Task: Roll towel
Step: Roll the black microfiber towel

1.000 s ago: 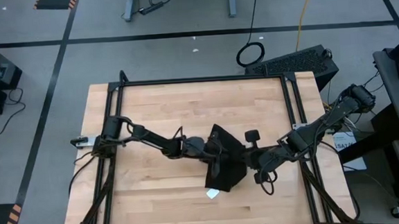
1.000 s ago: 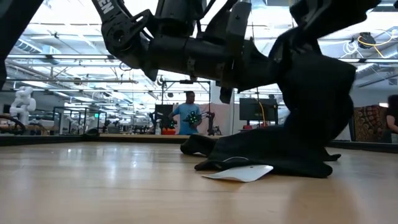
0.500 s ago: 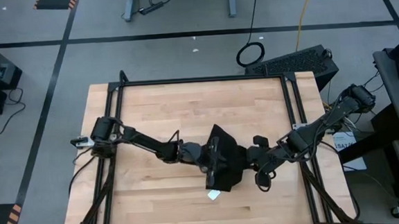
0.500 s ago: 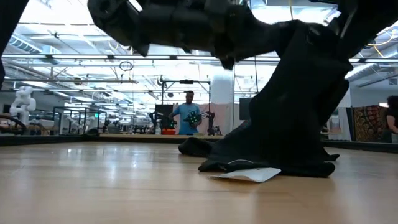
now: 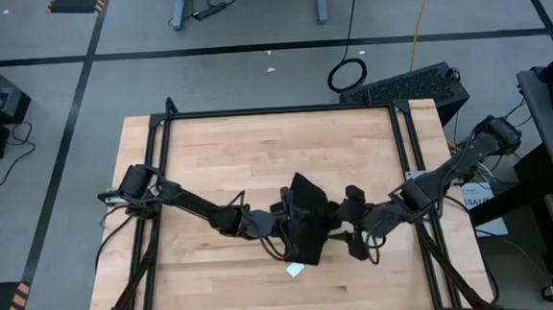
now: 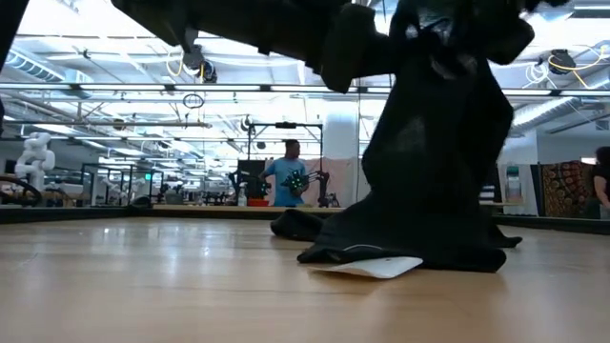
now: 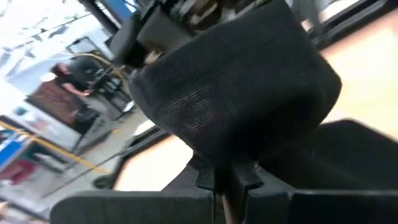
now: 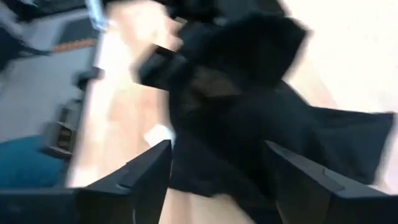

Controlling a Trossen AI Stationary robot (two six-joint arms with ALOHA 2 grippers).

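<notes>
The towel (image 5: 305, 228) sat bunched near the table's (image 5: 219, 154) middle, partly lifted. The left gripper (image 7: 221, 180) was clamped on its fold, while the right gripper (image 8: 217, 180) stood spread just beside it. With one hold only, the cloth could sag and bunch instead of rolling.

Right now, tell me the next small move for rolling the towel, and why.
Probably lower the left gripper, which is pinched shut on the towel, toward the table. The cloth hangs lifted and bunched, with only its lower edge and white tag on the wood; the right gripper is open.
</notes>
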